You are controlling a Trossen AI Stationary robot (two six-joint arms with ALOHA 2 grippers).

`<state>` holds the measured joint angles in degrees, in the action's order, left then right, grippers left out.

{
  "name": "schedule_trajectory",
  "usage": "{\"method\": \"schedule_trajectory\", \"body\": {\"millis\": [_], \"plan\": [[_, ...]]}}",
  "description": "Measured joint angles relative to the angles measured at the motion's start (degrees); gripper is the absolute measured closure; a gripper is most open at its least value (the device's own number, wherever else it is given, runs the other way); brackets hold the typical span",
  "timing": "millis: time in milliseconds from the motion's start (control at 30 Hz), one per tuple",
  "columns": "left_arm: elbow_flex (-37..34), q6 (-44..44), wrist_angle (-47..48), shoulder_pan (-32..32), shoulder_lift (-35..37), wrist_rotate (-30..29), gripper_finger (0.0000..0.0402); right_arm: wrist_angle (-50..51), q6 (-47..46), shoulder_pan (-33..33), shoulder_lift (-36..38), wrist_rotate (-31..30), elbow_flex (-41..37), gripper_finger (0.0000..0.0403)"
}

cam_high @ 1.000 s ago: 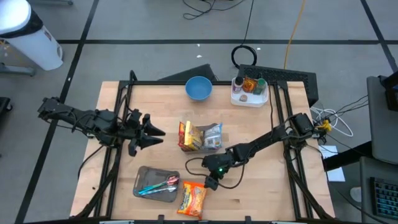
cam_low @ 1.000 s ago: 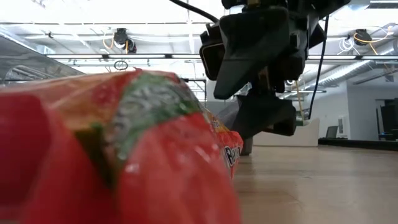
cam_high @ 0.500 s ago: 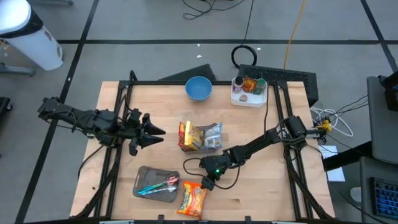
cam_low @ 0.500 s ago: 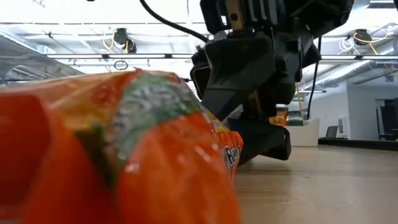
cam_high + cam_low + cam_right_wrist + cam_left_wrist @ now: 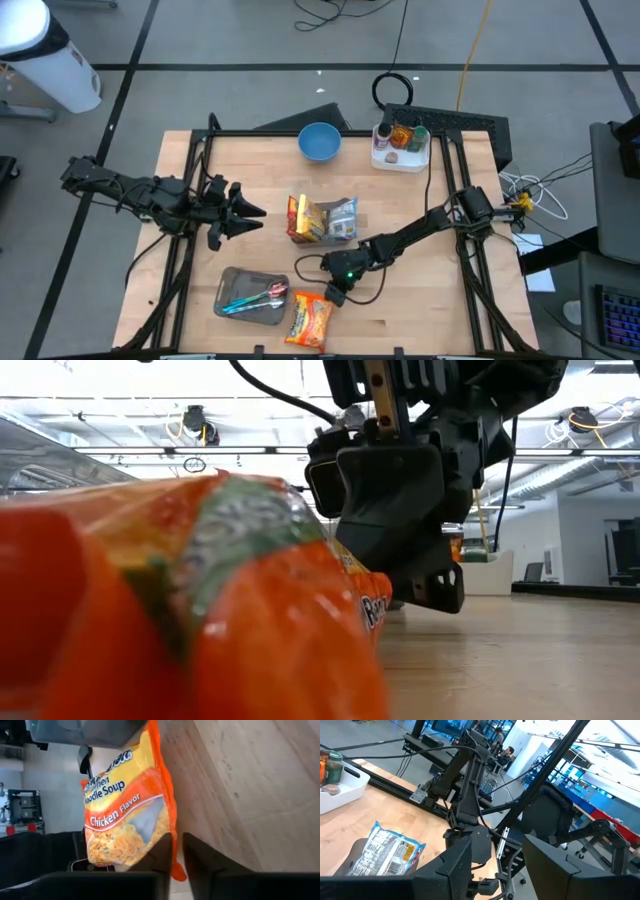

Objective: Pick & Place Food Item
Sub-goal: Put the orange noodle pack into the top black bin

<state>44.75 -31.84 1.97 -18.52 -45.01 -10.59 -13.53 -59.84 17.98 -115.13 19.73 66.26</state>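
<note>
While the wooden desk (image 5: 400, 310) carries everything within reach of both arms, the task's thing sits at its near edge: an orange ramen noodle packet (image 5: 308, 321) lies flat, just beside a grey metal tray (image 5: 232, 287) holding utensils. Farther in, at mid-desk, stand three more snack packets (image 5: 322, 219) in a grey bin; a blue bowl (image 5: 319, 142) and a white bin of jars (image 5: 401, 148) occupy the far edge. This spread appears intended to give each item clear access from above.

The right arm reaches diagonally across the desk, placing the right pincer (image 5: 336, 296) at the upper corner of the noodle packet. In the right wrist view, the two fingers (image 5: 200, 860) stand nearly together with the packet's crimped edge pinched in the narrow gap between them. The pincer is therefore closed on the packet's seam, a sensible hold for a thin, flat bag. The packet itself rests on the desk, not yet lifted.

The left pincer (image 5: 247, 213) waits above the desk's left side, fingers parted, holding nothing.
</note>
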Motion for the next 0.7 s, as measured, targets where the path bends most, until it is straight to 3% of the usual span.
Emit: {"method": "schedule_trajectory", "body": {"millis": [100,400,700], "plan": [[0.0,0.0,0.0,0.0,0.0,0.0,0.022,0.1,0.9,0.1,0.0,0.0,0.0,0.0396],[0.0,-0.2,0.0,0.0,0.0,0.0,0.022,0.2,1.6,-0.3,0.6,0.1,0.0,0.0402],[0.0,-0.2,3.6,0.0,0.0,0.0,0.022,0.6,5.0,-2.3,8.0,-0.2,0.0,0.0402]]}}
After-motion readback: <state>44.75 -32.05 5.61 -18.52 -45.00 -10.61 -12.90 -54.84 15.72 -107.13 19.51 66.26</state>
